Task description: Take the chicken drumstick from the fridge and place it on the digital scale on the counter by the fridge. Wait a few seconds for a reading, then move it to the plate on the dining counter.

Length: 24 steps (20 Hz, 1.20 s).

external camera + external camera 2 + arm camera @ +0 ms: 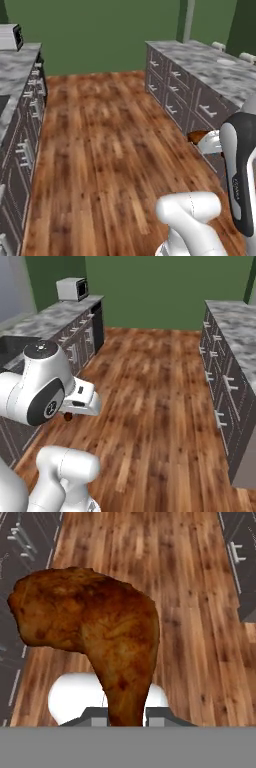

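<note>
My gripper (127, 717) is shut on the chicken drumstick (95, 632), a reddish-brown club of meat held by its narrow end, with the thick end looming large in the hand view. From the left base view the drumstick (198, 135) pokes out beside the white hand, just in front of the drawers of the dining counter (210, 67). A faint pale disc on that slab looks like the plate (226, 61). In the right base view a bit of the drumstick (68, 416) hangs under the hand. The fridge, the digital scale and its counter are out of view.
Wooden floor (150, 406) runs between two rows of cabinets. On the left, a long marbled counter (45, 321) carries a microwave (71, 288). The dining counter (235, 331) with handled drawers lines the right. A green wall closes the far end.
</note>
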### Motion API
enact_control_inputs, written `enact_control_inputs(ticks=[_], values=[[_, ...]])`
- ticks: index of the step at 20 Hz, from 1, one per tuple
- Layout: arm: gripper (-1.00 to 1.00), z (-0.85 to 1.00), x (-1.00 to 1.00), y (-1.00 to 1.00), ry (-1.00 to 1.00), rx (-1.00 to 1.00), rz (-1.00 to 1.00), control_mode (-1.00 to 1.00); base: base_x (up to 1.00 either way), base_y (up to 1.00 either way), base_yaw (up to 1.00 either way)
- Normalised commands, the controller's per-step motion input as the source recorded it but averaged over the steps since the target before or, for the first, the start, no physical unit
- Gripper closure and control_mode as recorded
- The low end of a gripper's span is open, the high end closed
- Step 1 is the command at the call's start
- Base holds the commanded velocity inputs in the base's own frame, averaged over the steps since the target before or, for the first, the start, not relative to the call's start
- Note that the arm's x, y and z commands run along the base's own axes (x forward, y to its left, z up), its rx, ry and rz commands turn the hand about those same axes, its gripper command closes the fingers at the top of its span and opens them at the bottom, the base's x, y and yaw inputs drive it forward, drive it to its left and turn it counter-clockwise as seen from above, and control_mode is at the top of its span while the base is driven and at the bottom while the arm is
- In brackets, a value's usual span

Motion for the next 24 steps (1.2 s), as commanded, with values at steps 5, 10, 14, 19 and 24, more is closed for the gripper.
enact_control_inputs(ticks=[5,10,14,19,24], values=[[1.0,0.0,0.0,0.0,0.0,0.0,0.0,1.0,0.43,0.0,-0.61],[1.0,0.0,0.0,0.0,0.0,0.0,0.0,1.0,0.49,0.0,-0.41],[1.0,0.0,0.0,0.0,0.0,0.0,0.0,1.0,0.67,0.0,-0.15],[1.0,0.0,0.0,0.0,0.0,0.0,0.0,1.0,0.69,0.0,-0.13],[1.0,0.0,0.0,0.0,0.0,0.0,0.0,1.0,0.62,-0.31,-0.17]])
